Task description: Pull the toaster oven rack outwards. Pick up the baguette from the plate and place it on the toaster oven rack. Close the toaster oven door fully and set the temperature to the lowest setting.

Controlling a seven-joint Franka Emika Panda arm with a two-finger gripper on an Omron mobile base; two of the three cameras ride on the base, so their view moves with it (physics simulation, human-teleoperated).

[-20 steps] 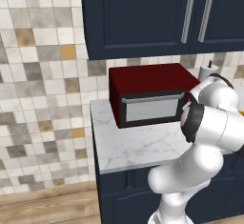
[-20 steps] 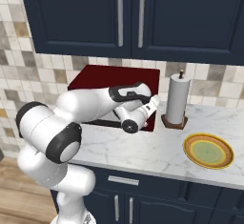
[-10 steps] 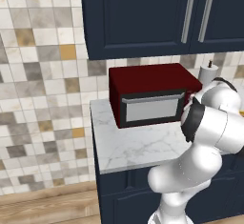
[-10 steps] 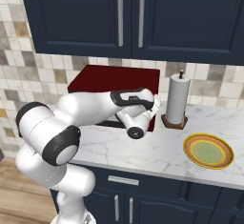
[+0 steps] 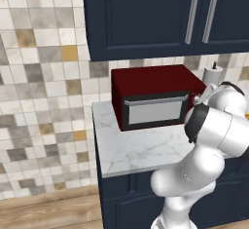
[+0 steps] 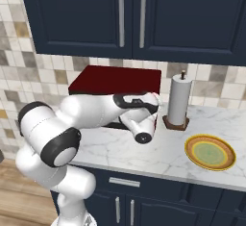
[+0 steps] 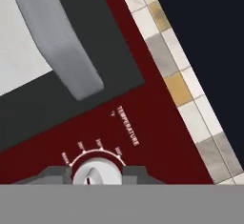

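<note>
The dark red toaster oven stands on the counter with its toaster oven door closed and upright. In the hand view the door's black frame and silver handle run diagonally. Below them is the red side panel with a white temperature knob. My gripper has a dark fingertip against each side of that knob. The hand presses against the oven's right side. The yellow-orange plate lies bare on the right. The baguette and the toaster oven rack are hidden.
A paper towel roll on a wooden stand sits just right of the oven, close to my hand. Dark blue wall cabinets hang above. The marble counter stretches in front of the oven, with its front edge near the base.
The hand has rolled at the oven's side panel, its wrist end swinging from up-right to pointing down. The oven, door and plate have not moved.
</note>
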